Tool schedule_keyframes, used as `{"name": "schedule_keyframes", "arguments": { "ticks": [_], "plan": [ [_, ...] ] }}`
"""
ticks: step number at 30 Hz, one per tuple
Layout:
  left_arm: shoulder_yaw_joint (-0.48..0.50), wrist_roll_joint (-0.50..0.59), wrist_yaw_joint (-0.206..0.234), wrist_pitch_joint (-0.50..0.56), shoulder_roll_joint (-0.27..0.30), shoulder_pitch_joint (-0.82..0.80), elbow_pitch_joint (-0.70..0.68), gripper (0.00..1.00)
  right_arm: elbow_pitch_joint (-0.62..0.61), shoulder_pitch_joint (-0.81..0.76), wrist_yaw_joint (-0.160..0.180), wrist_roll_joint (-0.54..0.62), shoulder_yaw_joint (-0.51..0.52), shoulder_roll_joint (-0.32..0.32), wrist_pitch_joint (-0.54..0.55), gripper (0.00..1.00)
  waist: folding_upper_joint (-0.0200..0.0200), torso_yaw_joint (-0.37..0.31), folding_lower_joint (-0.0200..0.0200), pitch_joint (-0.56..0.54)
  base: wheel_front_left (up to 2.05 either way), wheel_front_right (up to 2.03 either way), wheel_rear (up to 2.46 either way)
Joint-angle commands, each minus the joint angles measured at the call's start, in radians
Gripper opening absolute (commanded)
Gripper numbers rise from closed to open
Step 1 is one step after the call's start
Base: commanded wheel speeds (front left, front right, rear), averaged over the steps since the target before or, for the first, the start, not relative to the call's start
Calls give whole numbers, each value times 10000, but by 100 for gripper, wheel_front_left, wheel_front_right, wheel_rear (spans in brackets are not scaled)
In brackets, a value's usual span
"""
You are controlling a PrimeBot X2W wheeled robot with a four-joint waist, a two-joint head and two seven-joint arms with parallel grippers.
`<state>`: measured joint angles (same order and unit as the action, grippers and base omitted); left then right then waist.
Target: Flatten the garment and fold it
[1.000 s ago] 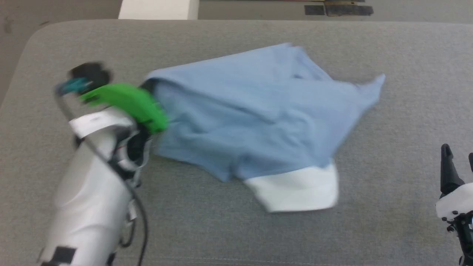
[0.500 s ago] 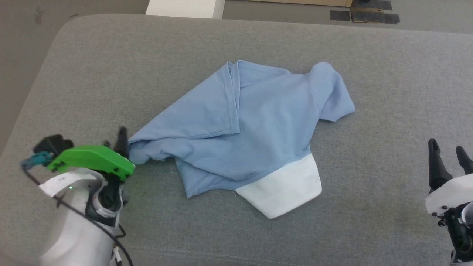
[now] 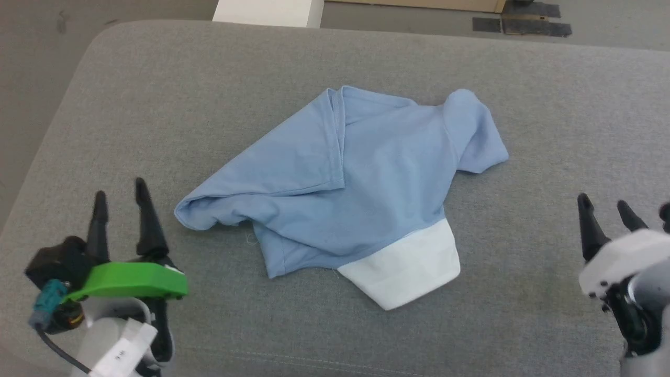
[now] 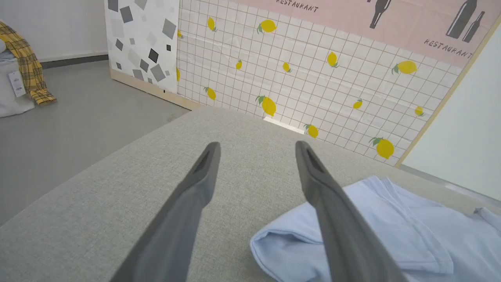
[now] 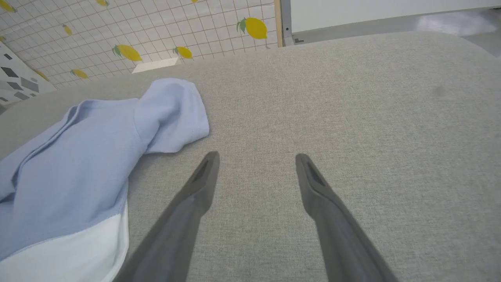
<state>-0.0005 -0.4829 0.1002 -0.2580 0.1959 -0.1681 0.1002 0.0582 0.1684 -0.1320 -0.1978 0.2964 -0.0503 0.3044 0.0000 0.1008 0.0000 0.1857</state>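
The garment [image 3: 356, 199] lies crumpled on the grey fabric-covered desk [image 3: 183, 104], between the two pairs of jaws and a little ahead of both. It is light blue, and one white sleeve panel [image 3: 405, 272] sticks out from its near edge.

The left jaws stand wide and hold nothing. Their two dark fingers [image 3: 149, 220] point forward over the bare desk [image 4: 117, 196]. The nearest part of the garment [image 4: 411, 243], a rolled blue fold, is just to the right of these jaws. In the head view a small gap of grey cloth shows between the fold and the right finger, so they are apart. A green cover [image 3: 131, 280] sits on the wrist behind these jaws.

The right jaws are also wide and empty, with the fingers [image 3: 589, 225] pointing forward above the desk [image 5: 352, 117]. The garment [image 5: 78, 168] is to the left of them and well apart. Its blue sleeve end lies ahead and to the left of the left finger, and the white sleeve panel [image 5: 70, 254] is beside the left finger, lower down.

Far ahead of the left jaws, beyond the desk, stands a tiled wall with lemons [image 4: 313, 78].
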Motion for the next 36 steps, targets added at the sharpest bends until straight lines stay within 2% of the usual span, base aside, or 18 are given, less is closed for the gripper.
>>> {"name": "schedule_keyframes", "arguments": {
  "ticks": [1,7,15,21,26,27,28,29,32,36],
  "plan": [
    [80,276,-142,-34,-231,198,-103,100,11,453,13,202,-171,-15,224,100,0,147,0,212,0,0,0],
    [286,1085,-739,-36,-925,-78,-262,100,857,2413,13,796,-1275,-609,1990,100,0,481,0,936,0,0,0],
    [355,1542,-1300,-37,-1337,-882,-185,100,2931,4996,13,1825,-2825,-1690,4245,100,0,1118,0,1993,0,0,0],
    [381,1603,-1496,-37,-1435,-1119,-92,100,4003,5728,13,1962,-3969,-2115,4840,100,0,1383,0,2462,0,0,0],
    [370,1399,-1472,-37,-1451,-1134,28,100,4624,5719,13,1643,-4643,-2246,5060,100,0,1372,0,2518,0,0,0],
    [351,1376,-1456,-37,-1452,-1133,42,100,4694,5718,13,1499,-4658,-2251,5131,72,0,1335,0,2498,0,0,0],
    [345,1368,-1444,-37,-1453,-1127,54,100,4700,5725,13,1378,-4697,-2256,5104,13,0,1288,0,2451,0,0,0],
    [330,1370,-1434,-37,-1453,-1116,79,100,4686,5742,13,1228,-4715,-2301,5039,0,0,1231,0,2389,0,0,0],
    [318,1413,-1453,-37,-1454,-1102,146,100,4476,5797,13,730,-4379,-2417,4772,0,0,1053,0,2140,0,0,0],
    [322,1514,-1526,-37,-1455,-1051,228,100,3718,5613,13,205,-3392,-2781,4110,0,0,775,0,1709,0,0,0]
  ]
}}
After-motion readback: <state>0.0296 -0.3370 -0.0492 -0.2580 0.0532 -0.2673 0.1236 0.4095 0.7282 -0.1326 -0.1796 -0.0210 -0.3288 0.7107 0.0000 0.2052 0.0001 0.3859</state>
